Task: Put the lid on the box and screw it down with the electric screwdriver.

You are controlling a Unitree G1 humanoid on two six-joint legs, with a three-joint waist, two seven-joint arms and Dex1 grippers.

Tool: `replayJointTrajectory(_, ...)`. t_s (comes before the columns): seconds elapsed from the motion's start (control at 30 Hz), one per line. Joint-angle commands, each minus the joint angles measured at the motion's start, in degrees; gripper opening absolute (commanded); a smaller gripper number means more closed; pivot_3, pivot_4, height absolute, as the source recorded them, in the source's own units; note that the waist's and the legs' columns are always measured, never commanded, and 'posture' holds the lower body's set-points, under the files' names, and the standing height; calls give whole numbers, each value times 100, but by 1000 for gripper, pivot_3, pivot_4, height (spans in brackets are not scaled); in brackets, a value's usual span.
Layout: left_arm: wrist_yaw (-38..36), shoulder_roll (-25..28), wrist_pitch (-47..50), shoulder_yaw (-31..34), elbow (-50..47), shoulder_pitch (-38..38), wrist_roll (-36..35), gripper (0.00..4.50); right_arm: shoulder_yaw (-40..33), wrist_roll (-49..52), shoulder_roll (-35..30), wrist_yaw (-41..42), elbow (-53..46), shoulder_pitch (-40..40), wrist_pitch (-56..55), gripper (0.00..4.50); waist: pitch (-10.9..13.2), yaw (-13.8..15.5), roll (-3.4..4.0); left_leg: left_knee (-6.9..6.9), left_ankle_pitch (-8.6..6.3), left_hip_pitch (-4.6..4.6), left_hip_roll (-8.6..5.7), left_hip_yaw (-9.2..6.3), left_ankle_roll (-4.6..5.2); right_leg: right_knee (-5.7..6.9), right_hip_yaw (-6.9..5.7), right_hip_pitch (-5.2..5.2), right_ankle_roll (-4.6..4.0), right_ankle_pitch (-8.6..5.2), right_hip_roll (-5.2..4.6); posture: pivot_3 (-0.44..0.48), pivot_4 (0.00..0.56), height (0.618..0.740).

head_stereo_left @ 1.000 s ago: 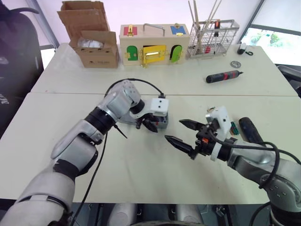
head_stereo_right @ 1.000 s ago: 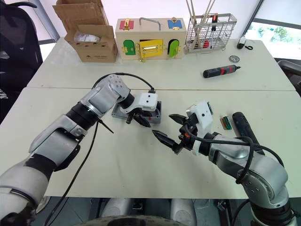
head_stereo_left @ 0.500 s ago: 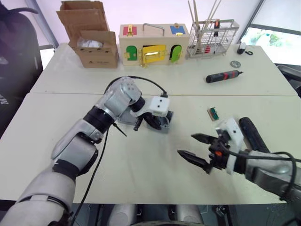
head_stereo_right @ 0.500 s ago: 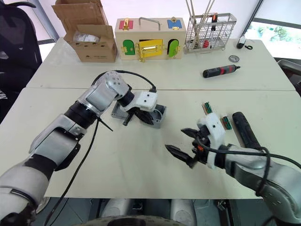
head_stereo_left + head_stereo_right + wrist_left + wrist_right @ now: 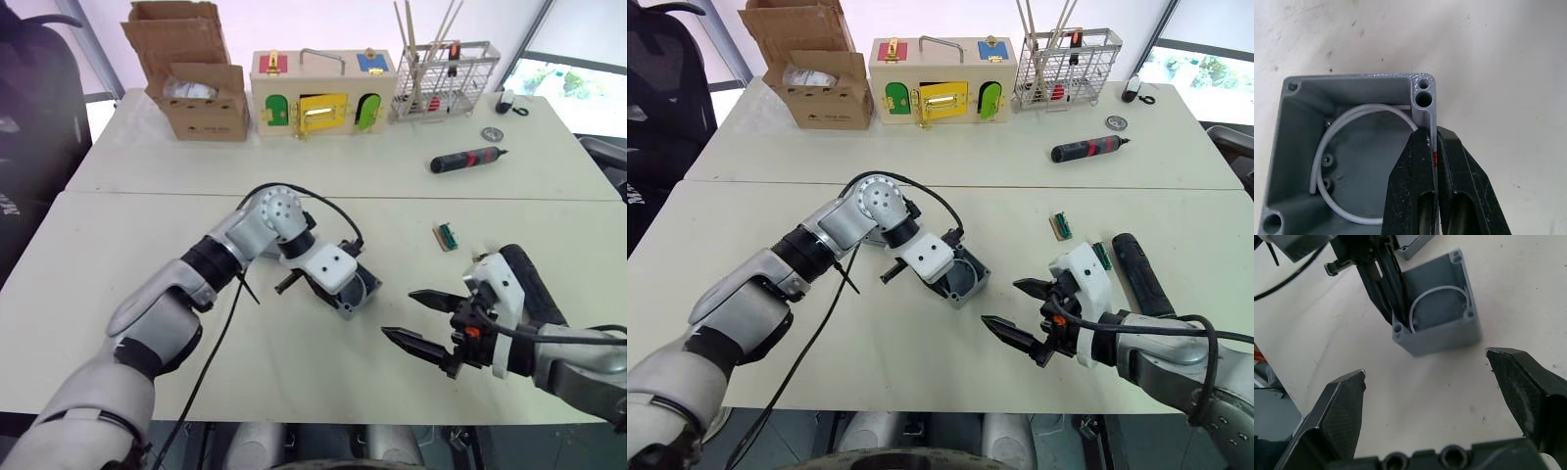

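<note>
Left claw (image 5: 1434, 161) pinching box (image 5: 1442, 316) wall.

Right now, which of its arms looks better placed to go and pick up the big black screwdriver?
The right. The right gripper is open and empty, while the left gripper is clamped on the box wall.

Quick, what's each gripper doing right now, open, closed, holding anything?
Left gripper: closed on a wall of the box.
Right gripper: open, holding nothing, near the box.
</note>
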Motion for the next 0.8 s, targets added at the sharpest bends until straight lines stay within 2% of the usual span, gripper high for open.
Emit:
replayJointTrajectory(0.03, -18, -10, -342, -164, 115, -197, -185, 54, 7, 222, 65, -240, -301, 77, -180, 4500, 0, -2, 0, 0, 0, 0, 0, 0, 1, 0, 0, 0, 0, 0, 0, 0, 150, 694)
replayJointTrajectory(0.1, -18, 0, -386, -273, 180, -256, -250, 54, 21, 251, 78, -339, -336, 130, -215, 4500, 0, 2, 0, 0, -1, 0, 0, 0, 1, 1, 0, 0, 0, 0, 0, 0, 150, 694)
replayJointTrajectory(0.17, -18, 3, -411, -311, 225, -287, -320, 623, 35, 277, 65, -409, -347, 169, -263, 4500, 0, -2, 0, 1, -1, 0, 0, 0, 1, 0, 0, 0, 0, 0, 0, 0, 150, 694)
replayJointTrajectory(0.23, -18, 20, -404, -308, 242, -317, -377, 1391, 46, 306, 32, -448, -338, 184, -310, 4500, 0, -4, 0, 1, -1, 0, 0, 0, 2, 0, 0, 0, 0, 0, 1, 0, 150, 694)
replayJointTrajectory(0.3, -18, 1, -327, -179, 240, -337, -386, 2490, 52, 315, -9, -444, -319, 187, -347, 4500, 0, -3, 0, 1, -1, 0, 0, 0, 3, 1, 0, 0, 0, 0, 2, 0, 150, 694)
replayJointTrajectory(0.4, 39, -89, 82, 289, 135, -362, -452, 4068, 32, 320, -102, -370, -239, 139, -380, 4500, 0, 0, 0, 1, -2, 0, 0, 0, 3, 1, -1, 0, 0, 0, 3, 0, 150, 694)
replayJointTrajectory(0.43, 65, -103, 377, 506, 33, -361, -555, 4436, -4, 351, -143, -336, -213, 117, -390, 4500, 0, 1, -1, 2, -2, 0, 0, 0, 3, 2, -1, 0, 0, 0, 3, 0, 150, 694)
replayJointTrajectory(0.53, -8, 296, 1497, 1048, -446, -390, -1162, 4436, -340, 875, -333, -178, -97, -99, -535, 4500, 1, -19, -1, 5, -3, -1, 0, 0, 6, 2, -1, 0, 1, 0, 5, 0, 150, 694)
replayJointTrajectory(0.63, 336, 681, 2937, 1928, -725, -436, -1555, 4436, -729, 1473, -702, 31, 130, -404, -616, 4500, 1, -79, 0, 3, -3, 2, 3, 0, 6, 4, 0, -3, 1, 0, 9, 0, 150, 694)
replayJointTrajectory(0.7, 1193, 880, 3820, 2624, -911, -432, -1710, 4436, -715, 1800, -928, 113, 458, -789, -655, 4500, 2, -139, -3, 2, -3, 2, 4, -4, 5, 6, -1, -2, 2, 0, 12, 0, 150, 694)
replayJointTrajectory(0.8, 2649, 909, 4599, 3130, -1222, -284, -1316, 4436, -366, 1968, -977, 210, 794, -1295, -727, 4500, 3, -140, -4, 1, 0, 5, 5, -8, 1, 5, -2, 2, 4, 0, 10, 0, 150, 694)
